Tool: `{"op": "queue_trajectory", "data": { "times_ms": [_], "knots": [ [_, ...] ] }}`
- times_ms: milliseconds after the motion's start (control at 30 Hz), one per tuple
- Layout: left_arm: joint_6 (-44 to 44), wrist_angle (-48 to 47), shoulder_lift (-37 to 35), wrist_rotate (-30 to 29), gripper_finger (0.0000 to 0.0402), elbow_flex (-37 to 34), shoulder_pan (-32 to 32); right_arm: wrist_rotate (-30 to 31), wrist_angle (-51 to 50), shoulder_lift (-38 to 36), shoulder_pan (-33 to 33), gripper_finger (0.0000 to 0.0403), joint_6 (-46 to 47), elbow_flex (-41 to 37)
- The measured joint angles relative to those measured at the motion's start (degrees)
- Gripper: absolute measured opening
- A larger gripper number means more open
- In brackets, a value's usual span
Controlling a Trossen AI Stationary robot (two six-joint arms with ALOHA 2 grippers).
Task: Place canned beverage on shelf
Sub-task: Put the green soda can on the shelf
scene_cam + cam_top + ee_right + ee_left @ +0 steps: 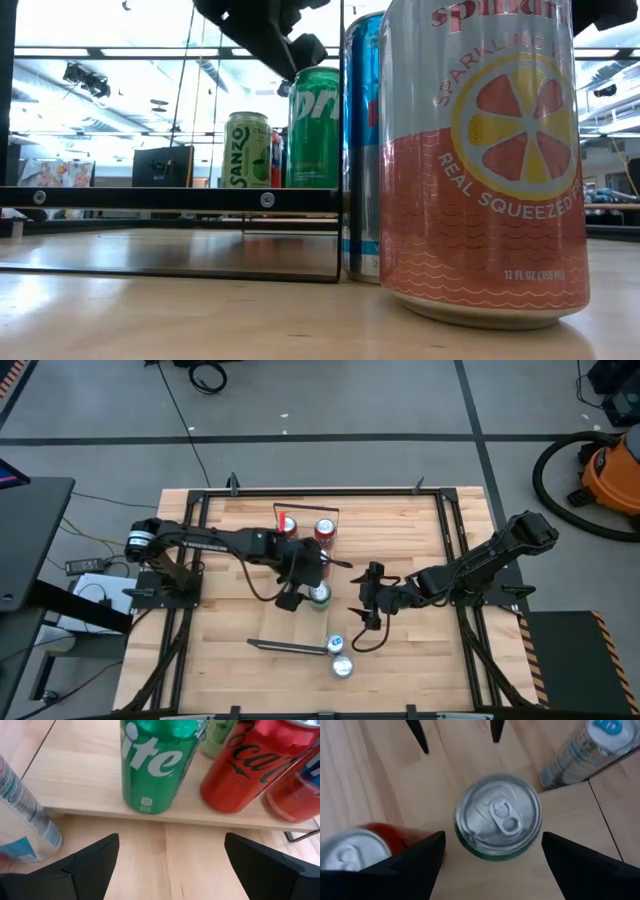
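A green Sprite can (497, 817) stands upright by its base on the shelf (90, 785), a light-wood plank with black wire end frames. My left gripper (305, 588) hangs over it, open, pointing steeply down, one finger (420, 865) on each side of the can's top with a gap to each. Two red cans (250, 765) and a pale green can (247, 150) also stand on the shelf. My right gripper (171, 840) is open and empty, low over the table to the right of the shelf, facing the green can (155, 760).
A slim blue-and-white can (335, 645) and a pink-and-silver Spindrift can (480, 160) stand on the tabletop near the shelf's near end (290, 647). Bare wood lies between my right gripper and the shelf. A black frame (450, 540) borders the table.
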Motion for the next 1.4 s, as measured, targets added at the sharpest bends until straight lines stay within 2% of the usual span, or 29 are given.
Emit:
{"op": "queue_trajectory", "data": {
  "times_ms": [67,300,667,967,1267,1400],
  "knots": [
    [-0.3,-0.3,0.2,0.0,0.0343,-0.1,0.0,0.4,0.6,0.0,0.0,0.0374,0.1,0.0],
    [-1.2,-0.7,2.2,0.2,0.0343,0.0,0.0,7.9,6.4,0.1,0.0,0.0374,-0.2,0.0],
    [-7.6,2.7,2.8,0.2,0.0322,-0.1,-1.8,4.8,-0.2,0.1,0.0,0.0374,-0.2,0.0],
    [-12.7,4.2,3.1,-1.4,0.0320,-0.1,-2.3,2.0,-0.2,0.1,0.0,0.0374,-0.5,0.0],
    [-13.1,3.0,3.1,-2.5,0.0319,0.0,-2.7,-1.3,12.8,7.2,-2.7,0.0374,-6.1,0.0],
    [-14.6,1.3,2.7,-5.4,0.0319,0.0,-2.8,-1.9,16.4,9.4,-4.3,0.0374,-6.3,0.0]
  ]
}}
